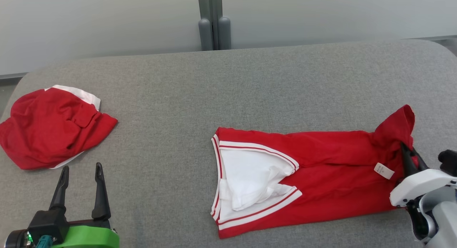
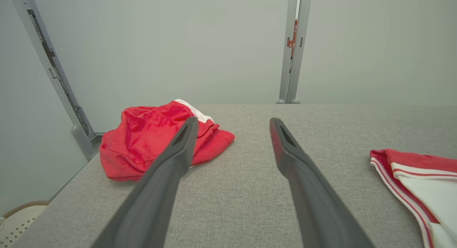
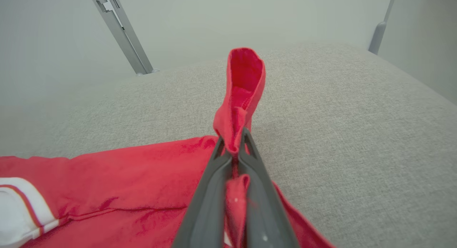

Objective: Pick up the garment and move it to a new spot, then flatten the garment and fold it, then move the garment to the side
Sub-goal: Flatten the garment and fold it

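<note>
Garment [image 1: 332,158], red with white striped trim, is laid flat on a grey padded surface [image 1: 228,84]. It is stretched sideways from the right gripper [image 1: 406,148] toward the left gripper's side. Its long axis runs across in front of both grippers, not away from them. The end with the white-lined, striped opening is pointed toward the left gripper [image 1: 81,167] and lies farthest from the right gripper. The plain red end, where a small white label [image 1: 384,170] is seen, lies at the right gripper.

In the right wrist view, part of that end is pinched by the right gripper [image 3: 234,139]. Its 2 fingers are closed tight on the cloth, and a loop of red fabric is held up above the fingertips. The rest of the garment [image 3: 125,176] is spread on the surface to that gripper's left.

The left gripper [image 2: 232,120] is spread wide and nothing is held in it. It is kept well above the surface, well apart from the garment [image 2: 421,176].

Ahead of the left gripper and slightly to its left, a second red cloth [image 1: 50,133] with a white edge is bunched in a heap [image 2: 153,144]. Grey surface lies between this heap and the garment. Beyond the far edge of the surface, 2 grey posts [image 1: 214,30] are set against a pale wall [image 1: 107,19].
</note>
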Controlling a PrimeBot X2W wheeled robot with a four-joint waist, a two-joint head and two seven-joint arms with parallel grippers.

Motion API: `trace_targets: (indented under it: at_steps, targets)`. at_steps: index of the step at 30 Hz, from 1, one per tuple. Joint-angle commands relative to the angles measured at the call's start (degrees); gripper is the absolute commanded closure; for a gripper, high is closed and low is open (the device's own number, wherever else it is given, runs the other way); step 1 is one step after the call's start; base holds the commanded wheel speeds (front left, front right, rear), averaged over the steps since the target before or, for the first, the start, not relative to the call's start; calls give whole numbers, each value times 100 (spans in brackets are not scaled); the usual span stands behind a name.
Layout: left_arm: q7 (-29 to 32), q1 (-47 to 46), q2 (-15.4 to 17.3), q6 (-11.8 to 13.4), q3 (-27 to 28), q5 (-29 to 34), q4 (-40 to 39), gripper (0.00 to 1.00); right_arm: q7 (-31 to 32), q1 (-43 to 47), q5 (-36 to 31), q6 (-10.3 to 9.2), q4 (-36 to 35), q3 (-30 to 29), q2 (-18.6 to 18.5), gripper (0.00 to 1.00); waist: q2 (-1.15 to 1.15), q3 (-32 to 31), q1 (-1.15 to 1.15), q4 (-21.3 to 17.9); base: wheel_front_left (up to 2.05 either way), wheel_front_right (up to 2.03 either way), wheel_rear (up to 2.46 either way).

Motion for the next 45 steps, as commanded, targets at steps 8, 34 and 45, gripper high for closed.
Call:
trace_targets:
  at_steps: [8, 34, 45]
  targets:
    - [-1, 108, 3, -9, -7, 71, 44, 0, 282, 52, -320, -10, -720, 606, 664, 100, 0, -203, 0, 186, 0, 0, 0]
    - [-1, -495, 4, -34, -454, -35, 292, 0, 404, -717, 40, -10, -296, 2598, 1754, 100, 0, 177, 0, 852, 0, 0, 0]
    - [-1, -641, 3, -20, -564, -67, 399, 0, 100, -1099, 475, -10, 257, 3037, 1750, 0, 0, 275, 0, 887, 0, 0, 0]
